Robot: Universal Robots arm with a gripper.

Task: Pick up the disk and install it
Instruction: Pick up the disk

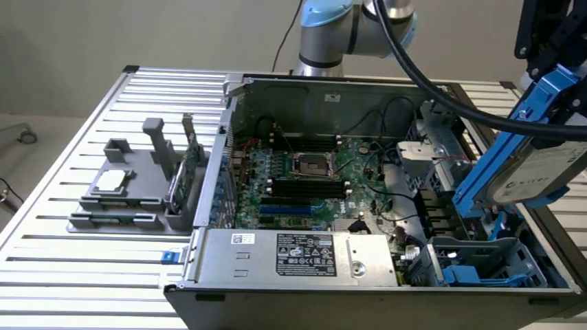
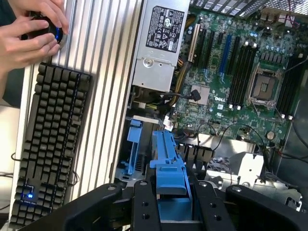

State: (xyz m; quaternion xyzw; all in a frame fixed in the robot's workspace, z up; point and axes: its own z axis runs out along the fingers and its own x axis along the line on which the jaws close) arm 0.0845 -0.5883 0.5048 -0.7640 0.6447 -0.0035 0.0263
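The ribbed metal surface carries an open computer case, its side off so the inside can be reached. Its motherboard reads "DELL"; the label on the power supply is too fine to read. The disk hangs tilted on edge above the drive bay at the case's near corner, on the exterior view's right, apparently angled for sliding in. The claw grips its blue carrier.

We see the disk silver-grey with a white printed label, framed in blue. The hand is black. The motherboard is green, the power supply silver with a black label, the worktop ribbed pale silver, the keyboard black.
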